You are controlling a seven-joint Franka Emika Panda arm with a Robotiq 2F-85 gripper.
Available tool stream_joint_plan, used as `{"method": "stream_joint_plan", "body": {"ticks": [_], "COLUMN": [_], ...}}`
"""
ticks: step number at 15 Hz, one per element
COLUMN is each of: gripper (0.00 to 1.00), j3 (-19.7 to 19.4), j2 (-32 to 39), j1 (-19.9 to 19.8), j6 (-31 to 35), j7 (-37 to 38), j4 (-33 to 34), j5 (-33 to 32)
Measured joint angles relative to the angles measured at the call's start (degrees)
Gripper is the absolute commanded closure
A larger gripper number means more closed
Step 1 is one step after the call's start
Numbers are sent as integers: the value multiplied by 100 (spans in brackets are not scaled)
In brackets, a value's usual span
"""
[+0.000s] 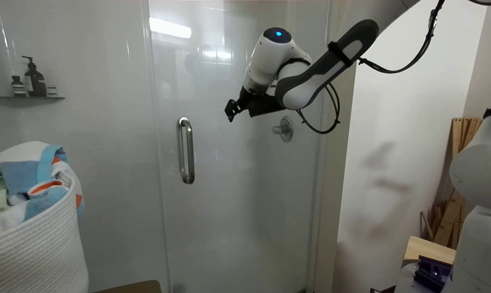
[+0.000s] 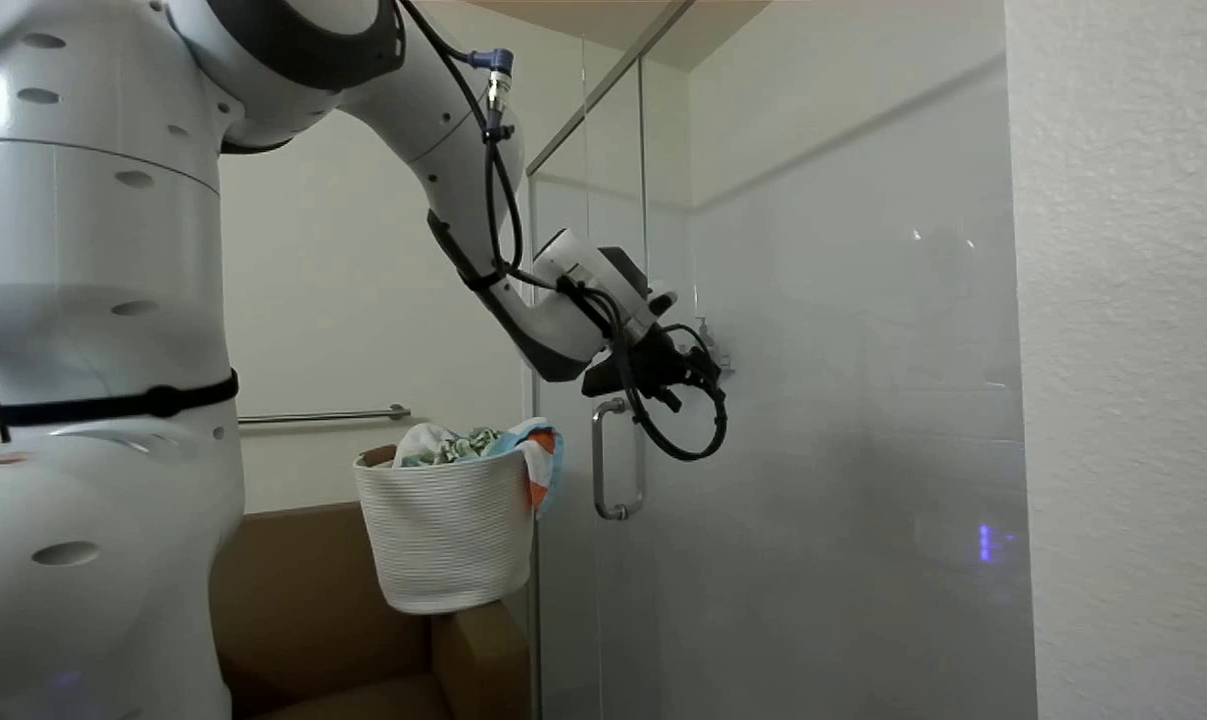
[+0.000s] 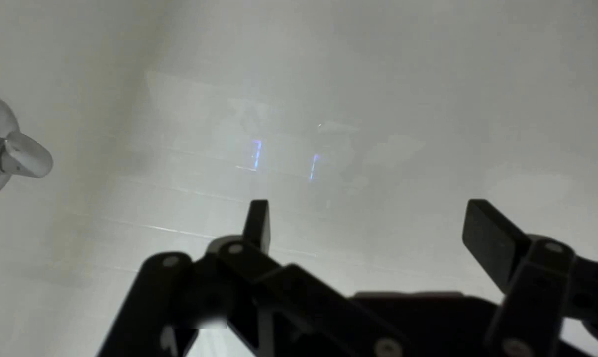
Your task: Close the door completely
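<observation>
- The gripper [image 3: 370,221] stands with jaws spread wide.
- The glass door [image 1: 233,215] bears its chrome handle [image 1: 190,150] at nine o'clock in an exterior view.

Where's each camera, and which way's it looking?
In an exterior view: across from the door, facing it; arm, tool, some trunk show.
In an exterior view: near the trunk, looking past it at basket and door; arm, tool too.
In the wrist view: behind the tool, the only part showing, looking past its fingers at a pale surface and knob.
Both exterior views share handle and basket.
</observation>
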Motion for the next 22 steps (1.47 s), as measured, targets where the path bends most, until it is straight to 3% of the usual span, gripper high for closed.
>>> {"method": "stream_joint_plan", "body": {"ticks": [9, 13, 15, 18, 19, 22], "gripper": [0, 0, 0, 0, 0, 0], "j3": [-1, 19, -266, 86, -47, -980], "j2": [756, 940, 1021, 1154, 1145, 999], "j1": [204, 319, 729, 752, 972, 2100], "j6": [-629, -728, -849, -1510, -1783, -2973], "j7": [934, 977, 338, -852, -1223, -1933], "j4": [631, 741, 733, 733, 737, 860], "j5": [-935, -891, -144, 1112, 1541, 2349]}}
